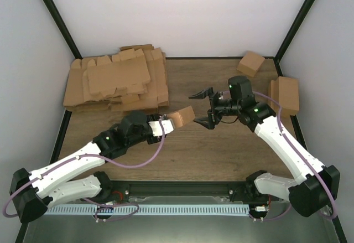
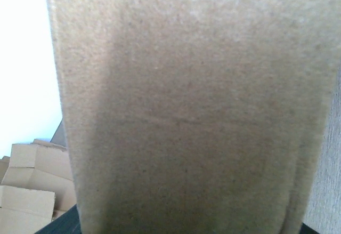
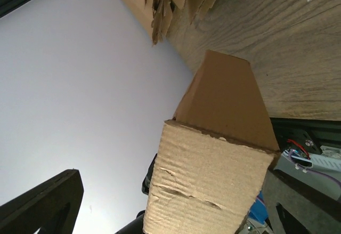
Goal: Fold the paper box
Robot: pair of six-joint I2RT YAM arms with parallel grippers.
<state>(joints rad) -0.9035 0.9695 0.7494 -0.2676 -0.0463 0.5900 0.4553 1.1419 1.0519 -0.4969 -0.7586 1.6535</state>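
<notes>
The paper box (image 1: 181,117) is folded into a small brown carton and held above the middle of the table. My left gripper (image 1: 167,124) is shut on its near end, black fingers on either side. In the left wrist view the box's cardboard face (image 2: 192,117) fills the picture and hides the fingers. My right gripper (image 1: 201,108) stands open just right of the box, its black fingers spread above and below the box's free end. The right wrist view looks onto that corrugated end (image 3: 213,180), with one dark finger (image 3: 45,202) at the lower left, apart from it.
A pile of flat brown blanks (image 1: 116,82) lies at the back left, also visible as blanks (image 2: 29,186) from the left wrist. A small brown box (image 1: 250,63) sits at the back right. Folded boxes (image 1: 285,94) lean at the right edge. Black frame posts (image 1: 55,16) flank the table.
</notes>
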